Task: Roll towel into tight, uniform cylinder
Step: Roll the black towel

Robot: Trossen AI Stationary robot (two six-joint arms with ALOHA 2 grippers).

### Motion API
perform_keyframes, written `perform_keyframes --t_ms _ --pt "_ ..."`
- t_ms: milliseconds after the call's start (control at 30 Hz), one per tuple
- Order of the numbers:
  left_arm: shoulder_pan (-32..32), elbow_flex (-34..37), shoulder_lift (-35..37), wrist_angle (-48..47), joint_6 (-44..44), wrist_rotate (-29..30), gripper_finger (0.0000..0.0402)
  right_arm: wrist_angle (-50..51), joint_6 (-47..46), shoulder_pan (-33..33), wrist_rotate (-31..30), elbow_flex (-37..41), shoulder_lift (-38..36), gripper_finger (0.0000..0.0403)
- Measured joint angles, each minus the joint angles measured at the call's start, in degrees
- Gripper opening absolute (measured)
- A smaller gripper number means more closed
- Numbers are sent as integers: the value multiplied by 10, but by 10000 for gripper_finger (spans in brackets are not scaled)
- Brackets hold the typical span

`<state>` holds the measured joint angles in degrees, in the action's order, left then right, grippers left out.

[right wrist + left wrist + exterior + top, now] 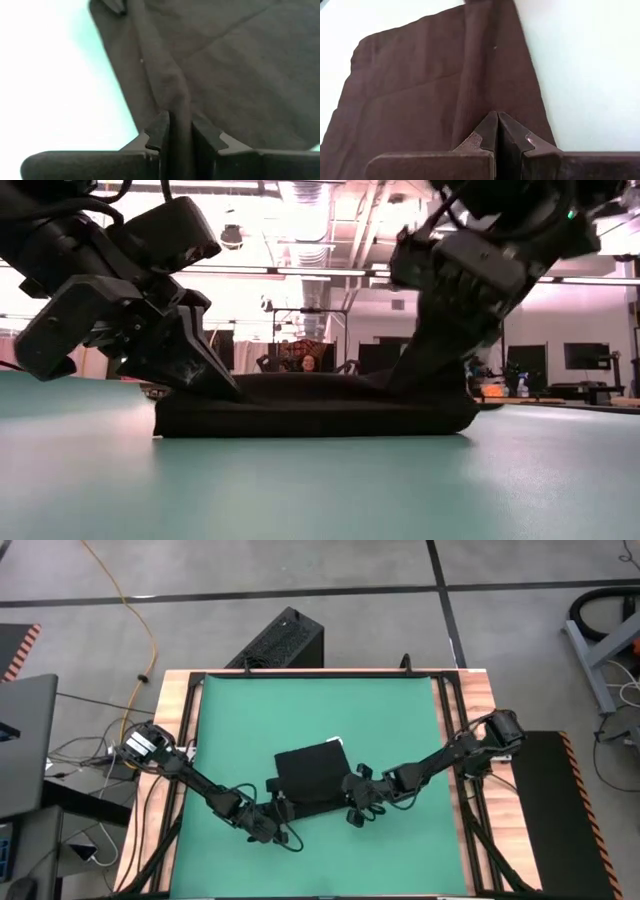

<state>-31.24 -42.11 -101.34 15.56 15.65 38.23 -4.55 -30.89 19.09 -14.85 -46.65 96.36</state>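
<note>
Both arms reach inward from the counter's side edges, low over the green mat [320, 720]. The towel [312, 778] lies just below frame centre in the high view, folded flat, long axis left-right, white tag [334, 741] at its upper right corner. Left gripper [277, 810] at the lower left edge, jaws clenched on the hem. Right gripper [352, 802] at the lower right edge, jaws slightly parted around a towel fold.

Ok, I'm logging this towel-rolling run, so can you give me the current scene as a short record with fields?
towel: black towel lying mostly flat on the green mat, its near edge bunched
tag: white tag at the far edge
left gripper: shut on the towel's near left corner
right gripper: pinching a fold at the near right corner
roll: not yet formed
</note>
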Motion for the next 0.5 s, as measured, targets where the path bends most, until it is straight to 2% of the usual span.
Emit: perform_keyframes --t_ms 233,333,500 --pt "11 0 0 0 -6 -6 0 62 24 29 -47 -1 -51 122" --pt "16 0 0 0 -15 -20 0 66 103 53 -81 -1 -56 140" --pt "22 0 0 -7 -13 -30 0 7 241 109 -161 -1 -51 165"
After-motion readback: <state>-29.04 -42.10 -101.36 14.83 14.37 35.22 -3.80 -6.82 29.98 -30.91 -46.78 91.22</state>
